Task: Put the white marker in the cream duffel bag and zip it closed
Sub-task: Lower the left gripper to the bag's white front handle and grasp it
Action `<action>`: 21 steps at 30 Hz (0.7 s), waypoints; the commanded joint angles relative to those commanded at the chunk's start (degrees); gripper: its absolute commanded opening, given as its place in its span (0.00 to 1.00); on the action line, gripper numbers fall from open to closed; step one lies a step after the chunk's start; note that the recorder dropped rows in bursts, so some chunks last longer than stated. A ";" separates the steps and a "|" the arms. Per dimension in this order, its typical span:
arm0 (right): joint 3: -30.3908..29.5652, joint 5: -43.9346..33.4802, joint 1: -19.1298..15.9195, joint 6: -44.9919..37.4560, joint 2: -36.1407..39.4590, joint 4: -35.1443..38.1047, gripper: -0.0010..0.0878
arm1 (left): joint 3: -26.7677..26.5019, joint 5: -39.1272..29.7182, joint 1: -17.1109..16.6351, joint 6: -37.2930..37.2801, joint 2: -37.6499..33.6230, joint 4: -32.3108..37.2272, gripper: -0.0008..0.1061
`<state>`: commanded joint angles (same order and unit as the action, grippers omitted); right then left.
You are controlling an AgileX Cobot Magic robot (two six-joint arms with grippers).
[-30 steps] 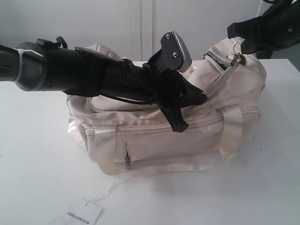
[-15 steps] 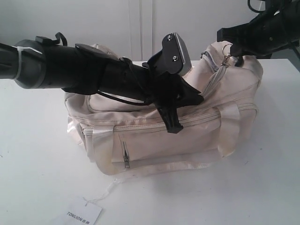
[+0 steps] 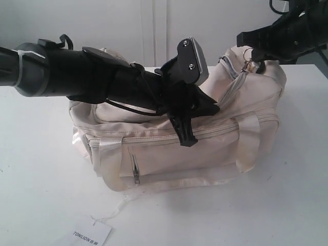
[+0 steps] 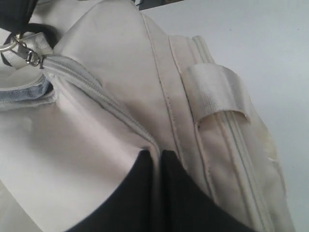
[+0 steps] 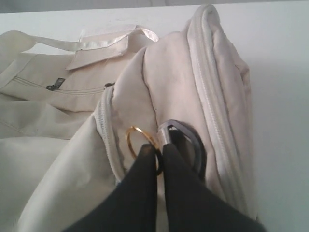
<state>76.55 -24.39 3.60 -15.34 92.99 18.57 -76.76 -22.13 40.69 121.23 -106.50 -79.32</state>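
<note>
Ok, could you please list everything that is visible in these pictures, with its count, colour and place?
soft fabric duffel bag: one, cream, middle of the table
flat paper tag printed TONLION: one, white, on the table in front of the bag
round metal ring: one, gold, at the end of the bag's top zipper
curved metal loop: one, dark, beside the gold ring
smooth table: one, white, under everything
left hand: one, black, closed on the bag's top fabric
right hand: one, black, closed on the gold ring
</note>
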 joint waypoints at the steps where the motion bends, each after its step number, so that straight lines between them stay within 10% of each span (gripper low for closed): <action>1: 0.00 -1.04 0.00 0.10 -0.58 0.00 0.01 | 0.00 -0.52 0.00 0.00 0.23 0.00 0.28; 7: 0.00 -7.15 0.00 0.10 -3.22 0.00 0.01 | 0.00 -2.43 0.00 0.00 1.00 -1.10 0.53; 21: 0.00 -8.88 0.00 0.10 -3.50 0.00 0.01 | 0.00 -1.49 2.33 0.00 7.08 -1.98 0.54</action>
<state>76.55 -33.27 3.60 -15.23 89.49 18.57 -76.76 -23.62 43.01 121.23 -99.42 -81.30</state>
